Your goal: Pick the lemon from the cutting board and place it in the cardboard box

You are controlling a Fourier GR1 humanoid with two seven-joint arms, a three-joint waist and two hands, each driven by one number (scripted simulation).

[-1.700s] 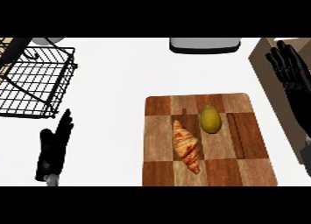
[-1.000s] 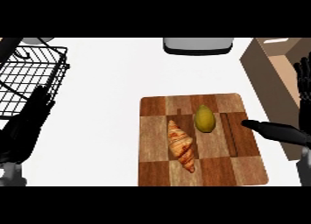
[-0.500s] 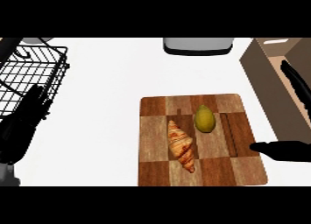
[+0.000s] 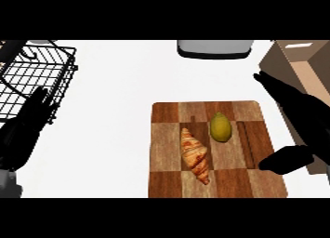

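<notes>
Right hand (image 4: 311, 128) is hovering w/ fingers spread, lemon (image 4: 220, 127) sitting just left of it on cutting board (image 4: 168, 139), untouched.

- Your right hand (image 4: 311, 128) shows at the view's right edge, open: fingers extended straight up-left, thumb spread apart lower down.
- Your left hand (image 4: 20, 135) sits at the left edge, open, fingers straight, pointing upward.

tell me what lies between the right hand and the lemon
In the head view, only bare cutting board lies between the right hand and the lemon. The croissant lies on the lemon's other side.
</notes>
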